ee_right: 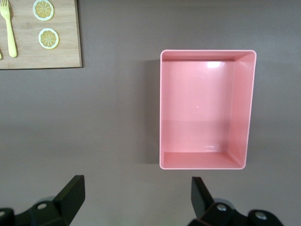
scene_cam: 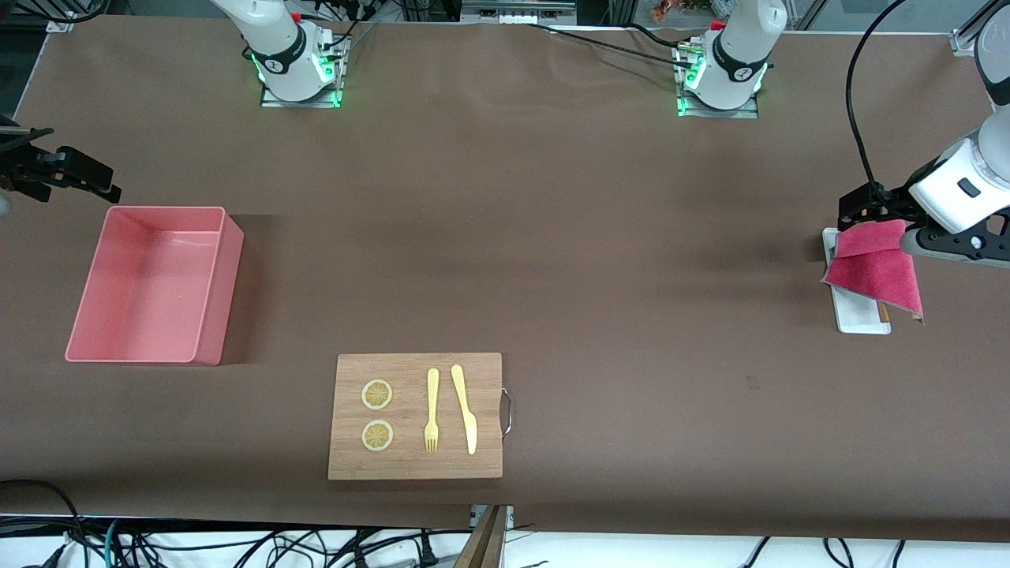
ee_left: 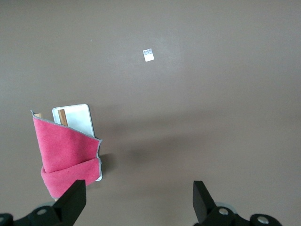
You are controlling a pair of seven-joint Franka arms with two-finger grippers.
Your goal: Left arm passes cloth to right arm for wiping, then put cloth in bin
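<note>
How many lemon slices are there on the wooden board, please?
2. Both lie on the cutting board beside the fork: one lemon slice farther from the front camera, the other slice nearer. None seems hidden.

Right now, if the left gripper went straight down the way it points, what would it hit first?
Probably bare table: the left gripper hangs open with the cloth and white tray off to one finger's side, though depth is hard to judge.
</note>
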